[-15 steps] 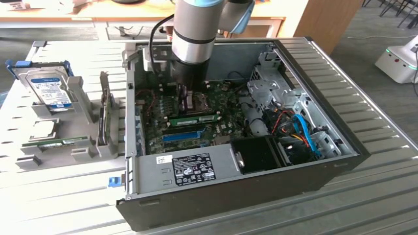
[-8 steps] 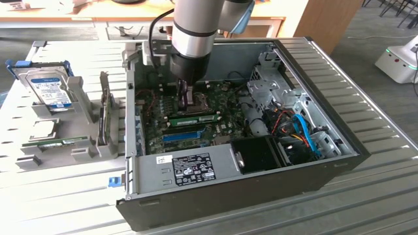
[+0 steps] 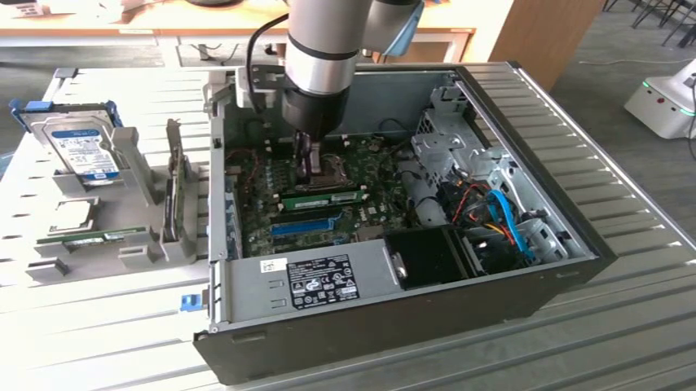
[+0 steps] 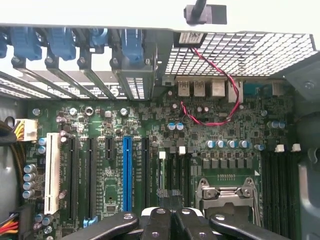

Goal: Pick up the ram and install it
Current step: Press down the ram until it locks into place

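1. Standing on edge in a dark motherboard (image 3: pixel 370 175) slot, the ram (image 3: pixel 324 196), just beside the gripper (image 3: pixel 313 169).
2. Jaws fully closed beside it; nothing held.
3. Probably light, stiff, fragile; best held by the long edges, never the chips.

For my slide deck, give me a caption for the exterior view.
Shut gripper lowered inside the open computer case, just above the motherboard, beside a seated ram stick.

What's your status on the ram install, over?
Gripper shut, empty, low inside the case beside the CPU socket. Ram on edge in a motherboard slot close by; contact unclear. No obstruction seen.
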You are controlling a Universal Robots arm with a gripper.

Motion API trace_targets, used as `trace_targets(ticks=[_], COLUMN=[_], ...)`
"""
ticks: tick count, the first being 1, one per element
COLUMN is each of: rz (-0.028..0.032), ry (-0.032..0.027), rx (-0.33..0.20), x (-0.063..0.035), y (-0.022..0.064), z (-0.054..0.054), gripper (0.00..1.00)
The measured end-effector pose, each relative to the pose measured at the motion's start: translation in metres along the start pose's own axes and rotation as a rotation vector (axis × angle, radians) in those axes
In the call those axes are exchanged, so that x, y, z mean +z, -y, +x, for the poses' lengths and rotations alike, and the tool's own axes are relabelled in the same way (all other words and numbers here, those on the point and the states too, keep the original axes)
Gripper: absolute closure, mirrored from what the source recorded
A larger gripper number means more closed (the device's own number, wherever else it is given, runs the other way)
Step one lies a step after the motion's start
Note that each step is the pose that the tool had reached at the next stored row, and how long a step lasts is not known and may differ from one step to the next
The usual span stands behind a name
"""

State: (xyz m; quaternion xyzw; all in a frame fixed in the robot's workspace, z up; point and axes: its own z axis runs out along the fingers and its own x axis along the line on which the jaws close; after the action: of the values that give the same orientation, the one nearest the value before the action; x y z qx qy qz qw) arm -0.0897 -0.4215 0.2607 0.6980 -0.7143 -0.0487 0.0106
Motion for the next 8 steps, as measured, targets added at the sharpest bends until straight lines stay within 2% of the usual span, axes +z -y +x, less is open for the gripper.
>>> trace_targets(ticks=[2, 8], rz=[0.0029, 0.0036], ry=[-0.0011, -0.002], rx=[0.0, 0.0], x=[0.0004, 0.0004], y=[-0.0031, -0.0034], z=[0.0, 0.0], gripper=[0.89, 0.89])
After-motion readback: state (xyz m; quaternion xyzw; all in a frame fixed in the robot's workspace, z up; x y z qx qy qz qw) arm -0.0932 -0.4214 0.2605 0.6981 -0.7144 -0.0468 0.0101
